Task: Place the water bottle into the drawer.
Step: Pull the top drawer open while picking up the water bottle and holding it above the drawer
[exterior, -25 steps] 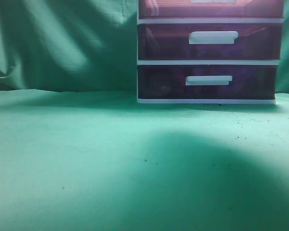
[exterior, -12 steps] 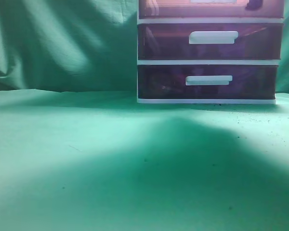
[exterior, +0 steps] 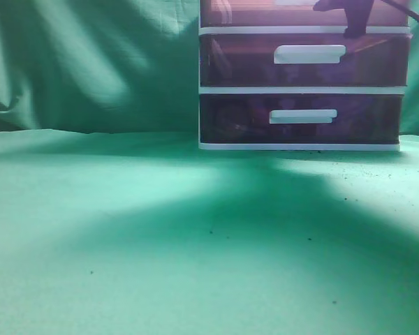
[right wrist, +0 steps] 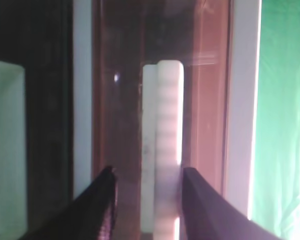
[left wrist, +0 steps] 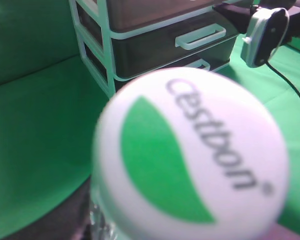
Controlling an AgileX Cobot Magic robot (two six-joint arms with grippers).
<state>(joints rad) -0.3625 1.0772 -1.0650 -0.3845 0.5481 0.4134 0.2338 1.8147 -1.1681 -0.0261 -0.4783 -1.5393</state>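
The water bottle's white cap, with a green mark and the word "cestbon", fills the left wrist view; a bit of clear plastic shows below it. My left gripper holds the bottle, and its fingers are almost wholly hidden behind the cap. The purple drawer cabinet stands at the back right. My right gripper is open, one dark finger on each side of the top drawer's white handle. In the exterior view it is a dark shape in front of the top drawer.
The middle drawer handle and bottom drawer handle are shut against the cabinet. Green cloth covers the table and backdrop. The right arm's wrist camera and its cable show next to the cabinet.
My right gripper has come into the exterior view from the top right, down to the top drawer. The shadow on the cloth has spread leftward.
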